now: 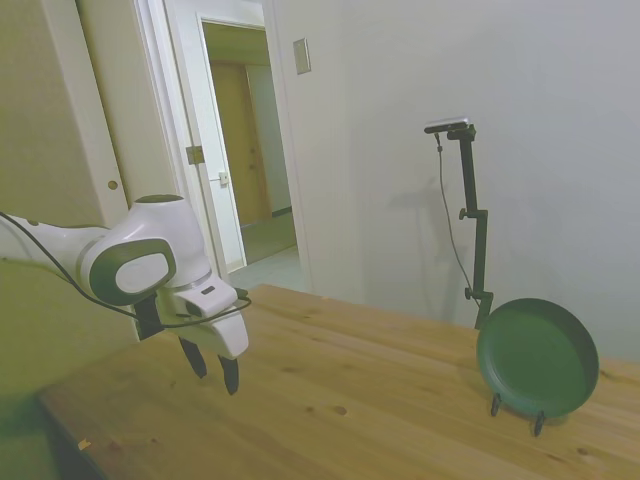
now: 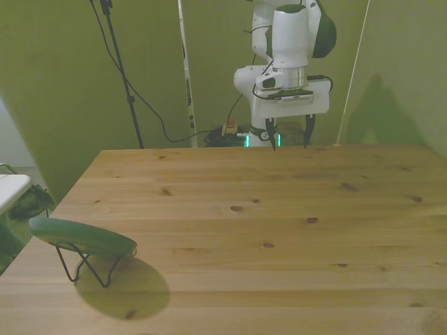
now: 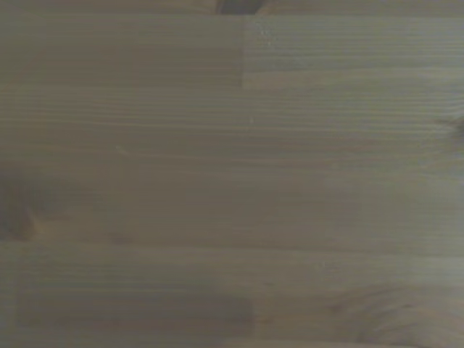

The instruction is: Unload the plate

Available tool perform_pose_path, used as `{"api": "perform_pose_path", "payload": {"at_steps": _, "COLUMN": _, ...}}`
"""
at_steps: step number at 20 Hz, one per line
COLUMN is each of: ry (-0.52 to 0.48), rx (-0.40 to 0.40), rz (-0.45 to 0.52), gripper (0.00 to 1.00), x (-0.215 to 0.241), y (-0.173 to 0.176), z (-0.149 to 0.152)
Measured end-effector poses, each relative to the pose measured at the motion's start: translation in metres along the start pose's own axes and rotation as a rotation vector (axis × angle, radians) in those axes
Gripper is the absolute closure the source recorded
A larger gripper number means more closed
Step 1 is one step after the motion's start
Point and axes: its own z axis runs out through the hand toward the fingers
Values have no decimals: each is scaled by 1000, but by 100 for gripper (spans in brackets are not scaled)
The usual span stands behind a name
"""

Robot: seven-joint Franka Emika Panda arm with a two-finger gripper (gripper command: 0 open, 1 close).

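The dark green round plate (image 1: 537, 356) leans tilted on a thin black wire stand (image 1: 516, 412) at the table's far right in the side view. In the front view the plate (image 2: 80, 236) rests on that stand (image 2: 82, 262) near the front view's left front corner. My gripper (image 1: 211, 369) hangs above the table's opposite end, far from the plate, fingers apart and nothing between them. The front view shows the gripper (image 2: 288, 135) open over the far edge. Only bare wood planks (image 3: 232, 174) show in the wrist view.
The wooden table (image 2: 279, 230) stretches between gripper and plate. A white object (image 2: 10, 188) pokes in beyond the table at the front view's left edge. Cables and a pole (image 2: 185, 70) stand behind the far edge. An open doorway (image 1: 245, 150) lies behind the arm.
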Motion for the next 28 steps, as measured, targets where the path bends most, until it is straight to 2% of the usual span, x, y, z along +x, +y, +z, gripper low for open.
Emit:
{"api": "perform_pose_path", "payload": {"at_steps": 3, "ry": 27, "rx": -4, "rz": 35, "gripper": 0, "x": 6, "y": 1, "z": -3}}
{"api": "perform_pose_path", "payload": {"at_steps": 9, "ry": 155, "rx": 80, "rz": 202, "gripper": 0, "x": 96, "y": 24, "z": -61}}
{"api": "perform_pose_path", "payload": {"at_steps": 13, "ry": 243, "rx": 95, "rz": 292, "gripper": 0, "x": 153, "y": 39, "z": -96}}
{"api": "perform_pose_path", "payload": {"at_steps": 16, "ry": 320, "rx": 98, "rz": 384, "gripper": 0, "x": 204, "y": 65, "z": -118}}
{"api": "perform_pose_path", "payload": {"at_steps": 23, "ry": 449, "rx": 104, "rz": 593, "gripper": 0, "x": 319, "y": 147, "z": -154}}
{"api": "perform_pose_path", "payload": {"at_steps": 25, "ry": 468, "rx": 114, "rz": 627, "gripper": 0, "x": 342, "y": 156, "z": -159}}
{"api": "perform_pose_path", "payload": {"at_steps": 28, "ry": 480, "rx": 125, "rz": 631, "gripper": 0, "x": 362, "y": 148, "z": -158}}
